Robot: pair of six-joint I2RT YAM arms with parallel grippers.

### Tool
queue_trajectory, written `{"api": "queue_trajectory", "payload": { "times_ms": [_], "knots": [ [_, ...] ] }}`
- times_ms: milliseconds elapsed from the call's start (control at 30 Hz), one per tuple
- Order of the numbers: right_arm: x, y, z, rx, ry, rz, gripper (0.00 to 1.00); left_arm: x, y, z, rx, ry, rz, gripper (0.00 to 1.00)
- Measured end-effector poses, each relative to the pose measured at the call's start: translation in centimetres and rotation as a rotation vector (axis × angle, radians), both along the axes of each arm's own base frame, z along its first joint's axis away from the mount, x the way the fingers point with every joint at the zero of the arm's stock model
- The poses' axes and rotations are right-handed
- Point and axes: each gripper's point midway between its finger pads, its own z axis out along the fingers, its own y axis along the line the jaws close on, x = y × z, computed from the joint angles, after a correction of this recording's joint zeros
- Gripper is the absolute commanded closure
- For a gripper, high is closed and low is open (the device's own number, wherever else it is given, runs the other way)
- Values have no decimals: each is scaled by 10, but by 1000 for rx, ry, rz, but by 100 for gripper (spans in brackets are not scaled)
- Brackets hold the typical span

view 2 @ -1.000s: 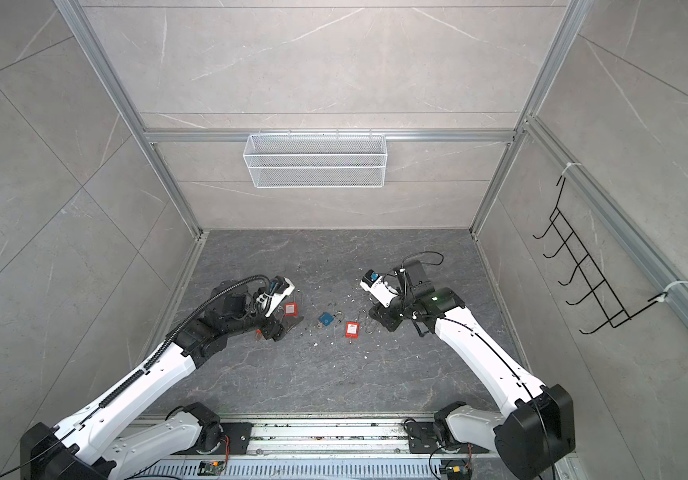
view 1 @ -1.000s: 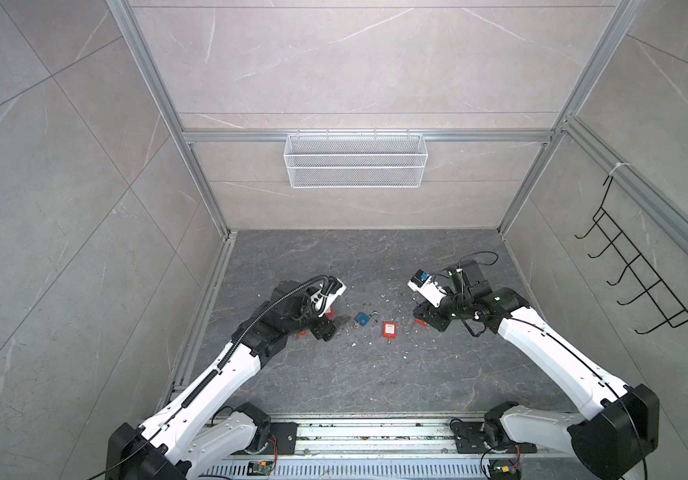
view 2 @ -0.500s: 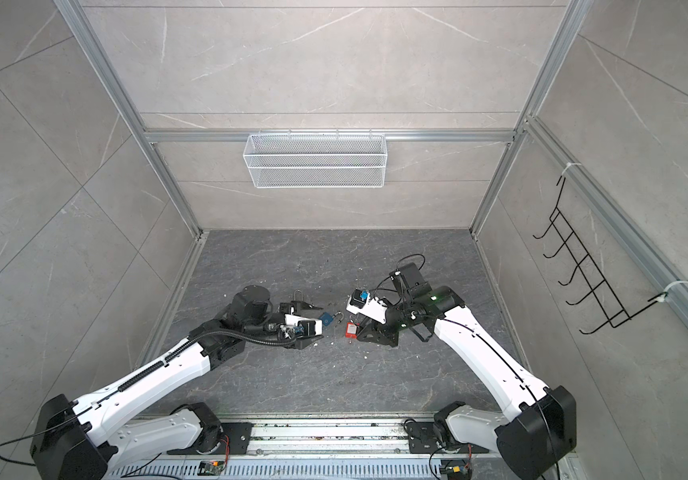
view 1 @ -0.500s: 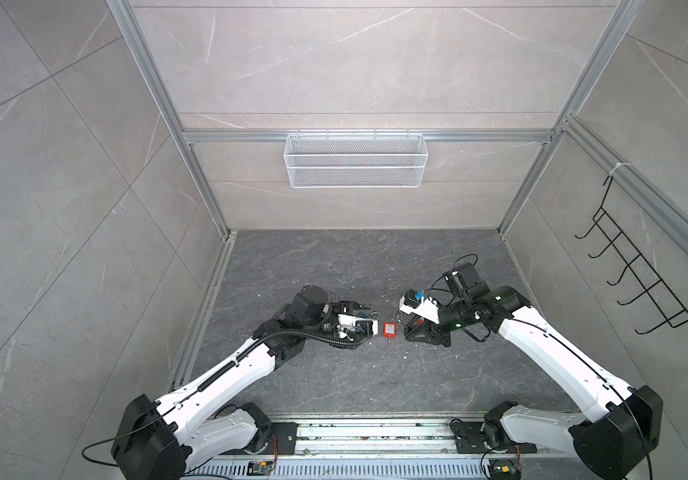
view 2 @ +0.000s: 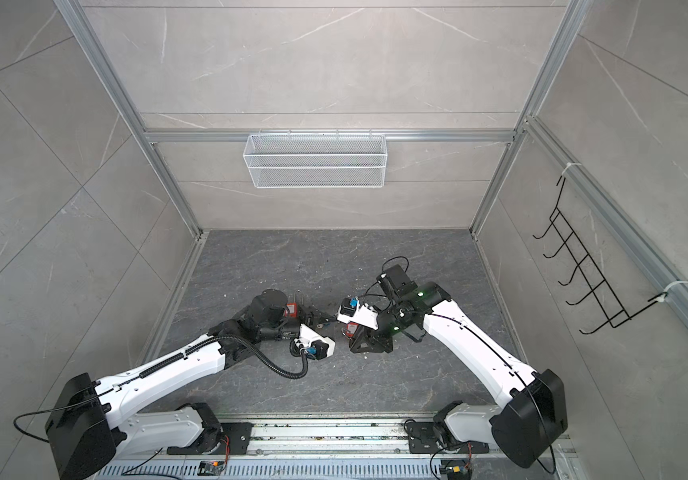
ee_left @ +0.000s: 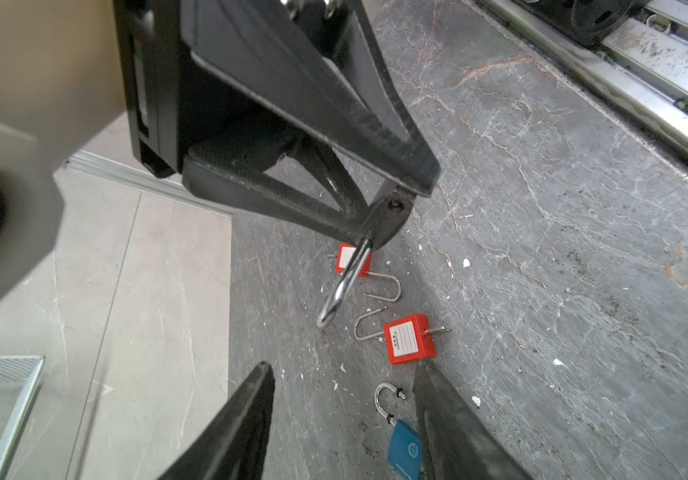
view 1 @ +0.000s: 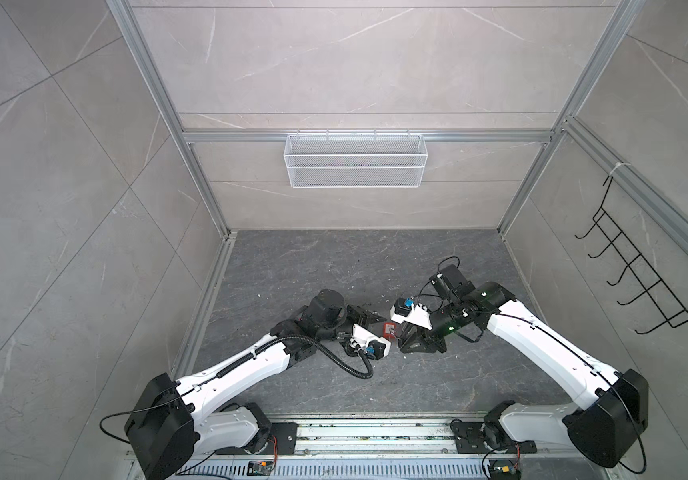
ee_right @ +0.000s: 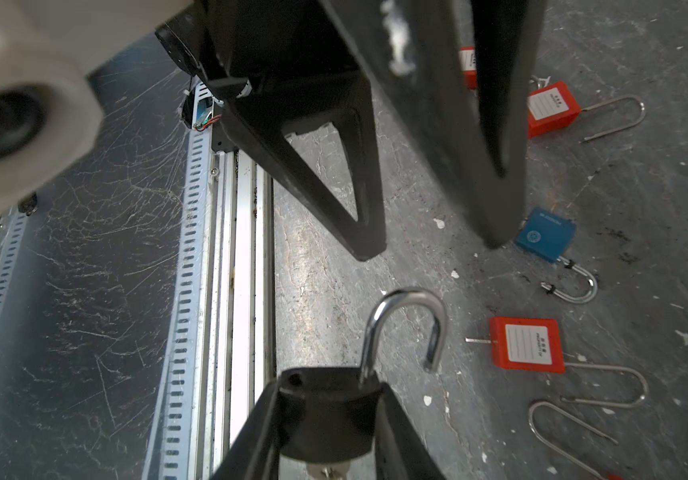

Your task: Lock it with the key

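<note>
Black padlock (ee_right: 325,415); silver shackle (ee_right: 411,295) standing open.

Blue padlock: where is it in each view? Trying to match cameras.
Left wrist: blue padlock lies partly behind one open jaw of the left gripper.
Right wrist: blue padlock sits just past a left jaw tip, on the floor.
Top views: not made out in either; the left gripper covers that spot.
Shared landmark: the red padlock off its shackle end, seen in both wrist views and both top views.
</note>
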Motion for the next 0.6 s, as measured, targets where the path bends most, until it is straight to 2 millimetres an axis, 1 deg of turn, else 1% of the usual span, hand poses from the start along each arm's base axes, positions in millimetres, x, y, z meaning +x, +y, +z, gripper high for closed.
{"api": "queue_trajectory", "payload": {
  "times_ms": [167, 333, 600],
  "knots": [
    [-2, 5, 3, 1, 0, 18, 82, -7, -4, 0, 4, -20, -31, 52],
    [-3, 9, 1, -6, 11, 34, 82, -11, -8, 4, 1, -29, -45, 59],
    [-8, 9, -2, -19, 32, 41, 82, -14, -12, 8, 3, -28, -58, 75]
  ]
}}
